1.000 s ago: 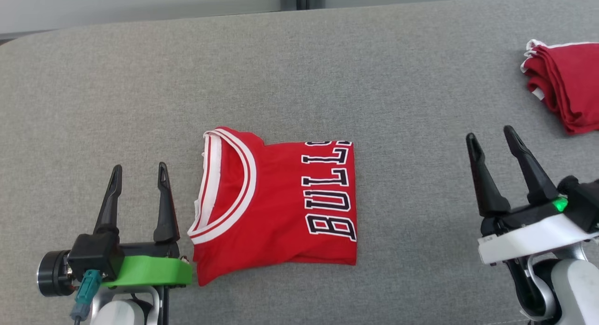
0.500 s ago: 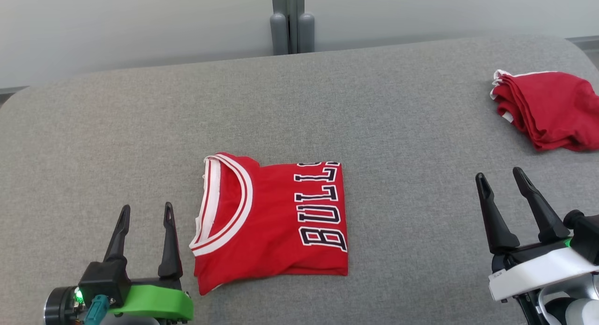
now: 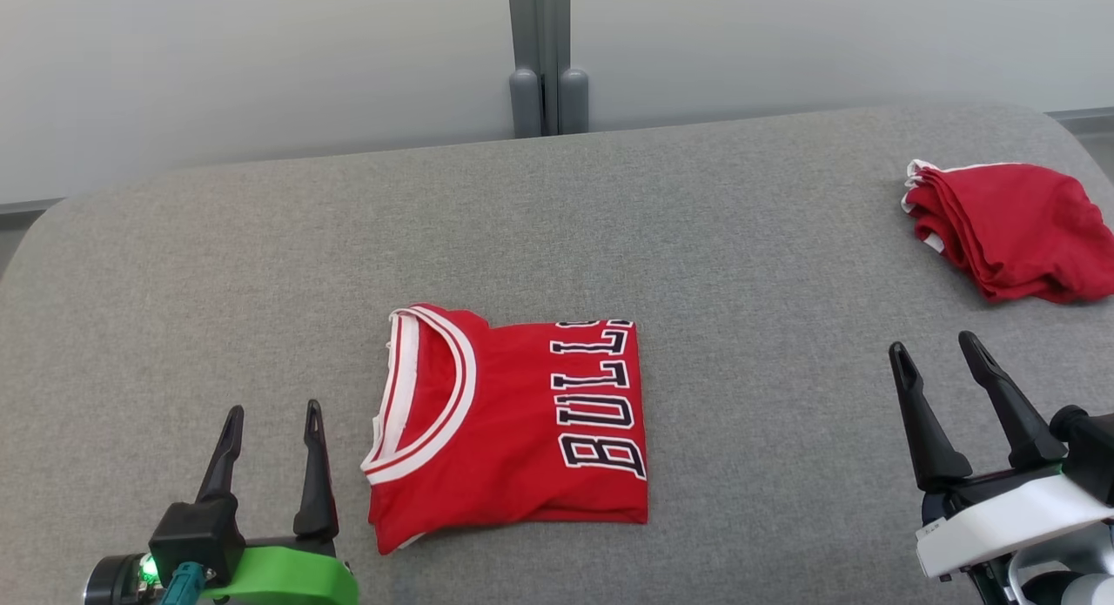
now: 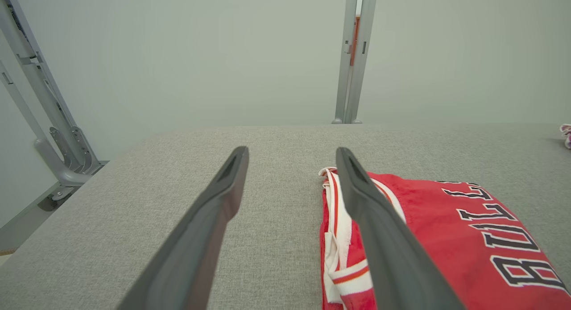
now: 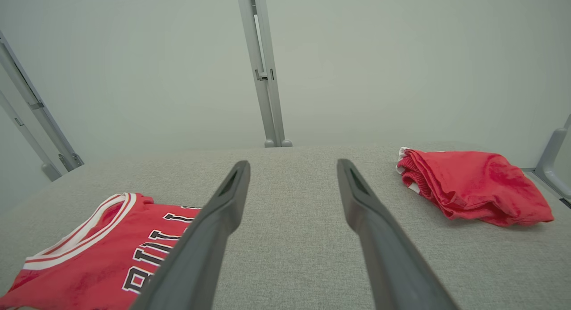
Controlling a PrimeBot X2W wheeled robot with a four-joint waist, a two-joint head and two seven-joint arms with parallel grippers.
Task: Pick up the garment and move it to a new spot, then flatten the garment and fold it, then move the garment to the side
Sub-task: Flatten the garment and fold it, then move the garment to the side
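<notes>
Head view: we see the folded red garment (image 3: 509, 431) at lower centre of the grey table (image 3: 740, 265), left pincer (image 3: 272, 409) lower left, right pincer (image 3: 933, 342) lower right, both wide, empty. Left wrist view: garment lower right. Right wrist view: garment lower left.

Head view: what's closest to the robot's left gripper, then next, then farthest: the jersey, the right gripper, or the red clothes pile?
1. Jersey, just beside the left gripper.
2. Right gripper, across the table, near side.
3. Red clothes pile, far right, farther back.
</notes>
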